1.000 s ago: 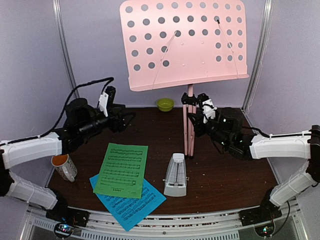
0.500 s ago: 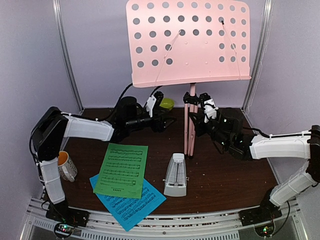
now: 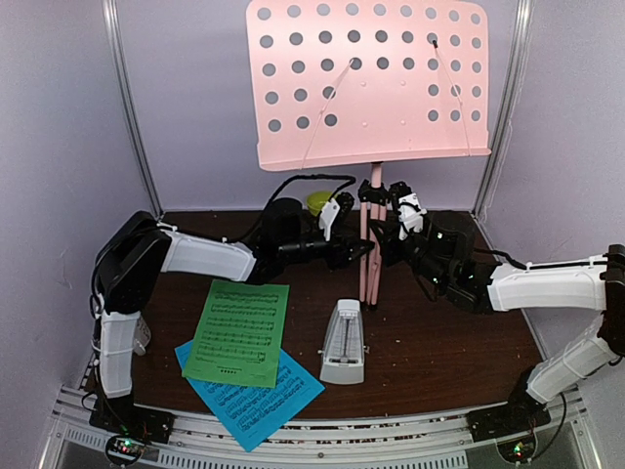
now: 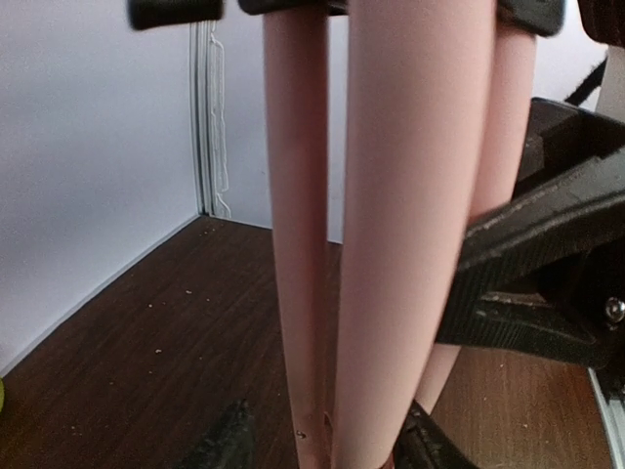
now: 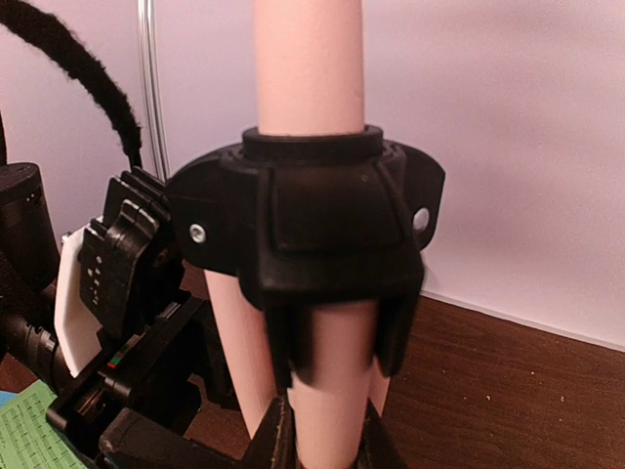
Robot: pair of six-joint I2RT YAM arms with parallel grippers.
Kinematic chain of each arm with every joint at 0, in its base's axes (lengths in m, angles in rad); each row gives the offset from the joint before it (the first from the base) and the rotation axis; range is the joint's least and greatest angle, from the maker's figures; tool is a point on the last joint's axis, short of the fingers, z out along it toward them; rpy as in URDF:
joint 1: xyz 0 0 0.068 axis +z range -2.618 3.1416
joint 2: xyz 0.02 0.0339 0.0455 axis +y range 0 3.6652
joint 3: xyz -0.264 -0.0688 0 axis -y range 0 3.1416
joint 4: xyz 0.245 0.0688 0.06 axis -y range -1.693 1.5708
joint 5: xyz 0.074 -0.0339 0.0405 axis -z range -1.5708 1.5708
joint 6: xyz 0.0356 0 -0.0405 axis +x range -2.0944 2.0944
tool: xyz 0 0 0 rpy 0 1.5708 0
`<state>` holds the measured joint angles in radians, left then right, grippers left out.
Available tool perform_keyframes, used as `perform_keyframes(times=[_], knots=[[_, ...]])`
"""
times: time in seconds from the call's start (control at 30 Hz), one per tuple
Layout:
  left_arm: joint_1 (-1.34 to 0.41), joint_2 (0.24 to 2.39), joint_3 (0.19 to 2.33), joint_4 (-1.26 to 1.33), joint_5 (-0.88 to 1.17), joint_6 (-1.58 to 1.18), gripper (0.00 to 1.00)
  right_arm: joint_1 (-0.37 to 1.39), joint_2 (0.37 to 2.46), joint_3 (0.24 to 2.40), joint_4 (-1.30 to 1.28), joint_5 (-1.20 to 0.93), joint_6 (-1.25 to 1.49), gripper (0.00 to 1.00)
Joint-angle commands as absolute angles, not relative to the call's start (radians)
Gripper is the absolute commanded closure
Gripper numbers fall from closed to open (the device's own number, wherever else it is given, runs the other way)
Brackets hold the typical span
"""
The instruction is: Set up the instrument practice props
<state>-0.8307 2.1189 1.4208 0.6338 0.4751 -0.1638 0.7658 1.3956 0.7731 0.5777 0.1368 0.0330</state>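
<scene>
The pink music stand (image 3: 371, 83) stands at the back, its perforated desk high up and its legs still folded against the pole (image 3: 368, 254). My right gripper (image 3: 387, 234) is shut on the pole just below the black collar (image 5: 312, 215); its fingers press both sides of the tube (image 5: 327, 445). My left gripper (image 3: 359, 252) reaches in from the left. Its jaws (image 4: 327, 445) stand open around the pink tubes (image 4: 410, 244), with a gap on the left side. The green sheet (image 3: 239, 332) lies on the blue sheet (image 3: 269, 403). The metronome (image 3: 344, 342) stands in front of the stand.
A lime-green bowl (image 3: 317, 200) sits at the back behind the left arm's cable. The right gripper's black body (image 4: 547, 283) shows close on the right in the left wrist view. The left gripper (image 5: 117, 322) crowds the pole's left side in the right wrist view.
My left arm has swung from the back left across to the stand's pole, its jaws now around the tubes. The stand's desk turned and shifted slightly at first. The right arm held still.
</scene>
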Motion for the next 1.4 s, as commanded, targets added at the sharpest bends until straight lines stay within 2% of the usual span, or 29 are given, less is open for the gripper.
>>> perform_keyframes(times=[0.0,0.3,0.53,0.93,1.37], knots=[[-0.833,2.118,1.439,0.649,0.470,-0.146,0.56,0.759,1.338,0.802,0.756,0.158,0.043,1.00],[-0.827,2.016,1.377,0.554,0.405,-0.050,1.00,0.760,1.295,0.837,0.660,0.150,-0.003,1.00],[-0.765,1.957,1.296,0.586,0.385,-0.072,1.00,0.758,1.267,0.895,0.527,0.164,-0.055,1.00],[-0.704,1.908,1.278,0.456,0.398,-0.014,1.00,0.745,1.288,1.085,0.252,0.217,-0.123,1.00],[-0.610,1.861,1.247,0.365,0.348,-0.021,1.00,0.676,1.357,1.294,-0.039,0.179,-0.126,1.00]])
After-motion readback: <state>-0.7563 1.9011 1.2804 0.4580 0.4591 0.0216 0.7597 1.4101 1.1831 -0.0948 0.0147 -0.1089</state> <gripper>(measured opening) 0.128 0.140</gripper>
